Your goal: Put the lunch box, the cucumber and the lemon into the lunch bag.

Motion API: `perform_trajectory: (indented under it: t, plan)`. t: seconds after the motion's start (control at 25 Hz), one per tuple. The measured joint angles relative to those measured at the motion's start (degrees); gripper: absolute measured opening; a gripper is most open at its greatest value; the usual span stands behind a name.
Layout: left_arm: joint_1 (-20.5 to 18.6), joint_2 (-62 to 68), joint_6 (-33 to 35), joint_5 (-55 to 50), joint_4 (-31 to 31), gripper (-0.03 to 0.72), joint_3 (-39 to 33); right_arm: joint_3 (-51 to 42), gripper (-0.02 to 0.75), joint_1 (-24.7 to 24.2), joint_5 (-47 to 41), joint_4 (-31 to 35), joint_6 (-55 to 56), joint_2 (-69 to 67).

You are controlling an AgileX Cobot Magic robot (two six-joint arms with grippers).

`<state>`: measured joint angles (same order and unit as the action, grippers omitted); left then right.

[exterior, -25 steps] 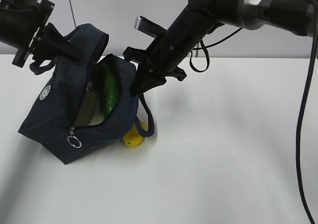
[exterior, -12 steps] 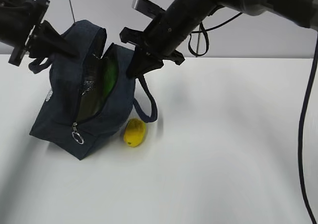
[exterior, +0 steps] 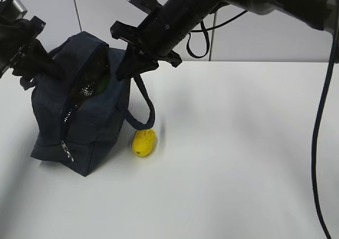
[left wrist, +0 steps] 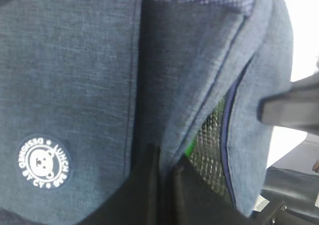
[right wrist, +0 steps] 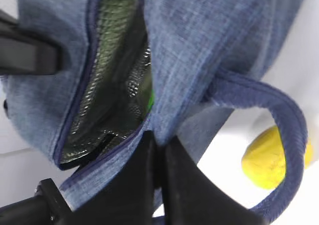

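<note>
since a second ago we've tipped the lunch bag [exterior: 79, 117] upright, left tool [left wrist: 162, 185] and right tool [right wrist: 154, 185] clamped on its rims, but the lemon [exterior: 144, 142] lies outside on the counter [exterior: 238, 170], so releasing could collapse the opening.

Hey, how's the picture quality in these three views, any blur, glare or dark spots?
Exterior view: sharp and evenly lit, soft shadows beside the lunch bag and lemon. Left wrist view: fabric and logo crisp, fingers a dark blur, background blown white. Right wrist view: foil lining glints, lemon softly out of focus.
</note>
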<state>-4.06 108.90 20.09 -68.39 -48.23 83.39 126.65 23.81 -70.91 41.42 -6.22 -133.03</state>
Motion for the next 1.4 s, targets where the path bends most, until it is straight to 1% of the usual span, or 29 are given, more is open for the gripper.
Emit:
perform_trajectory:
  t: [0.4, 0.72, 0.8, 0.88, 0.92, 1.08, 1.12, 1.24, 1.4]
  plan:
    - [0.0, 0.0, -0.1, 0.0, 1.5, -0.013, 0.0, 0.4, 0.003, 0.5, 0.0, 0.0, -0.1, 0.0]
    - [-1.4, 0.0, -0.6, 0.0, 2.5, -0.013, 0.0, 0.4, 0.004, 0.5, 0.0, 0.3, -0.1, 0.0]
    - [-1.6, 0.0, -0.7, 0.0, 2.9, -0.013, 0.0, 0.4, 0.017, 0.5, 0.0, 0.3, -0.2, 0.0]
    - [-1.6, 0.0, -0.7, 0.0, 3.2, -0.013, 0.0, 0.5, 0.067, 0.5, 0.0, 0.4, -0.2, 0.0]
    - [-1.6, 0.0, -0.7, 0.0, 3.3, -0.013, 0.0, 0.5, 0.115, 0.5, 0.0, 0.4, -0.2, 0.0]
    - [-1.6, 0.0, -0.7, 0.0, 4.5, -0.013, 0.0, 0.6, 0.371, 0.5, 0.0, 0.7, -0.5, 0.0]
    - [-1.7, 0.0, -0.7, 0.0, 5.1, -0.013, 0.0, 0.7, 0.417, 0.5, 0.0, 0.7, -0.6, 0.0]
    - [-2.4, 0.0, -1.6, 0.0, 6.7, -0.013, 0.0, 1.8, 0.470, 0.5, 0.0, 0.8, -1.4, 0.0]
    - [-5.3, 0.0, -2.2, 0.0, 7.8, -0.013, 0.0, 3.3, 0.483, 0.5, 0.0, 1.1, -3.6, 0.1]
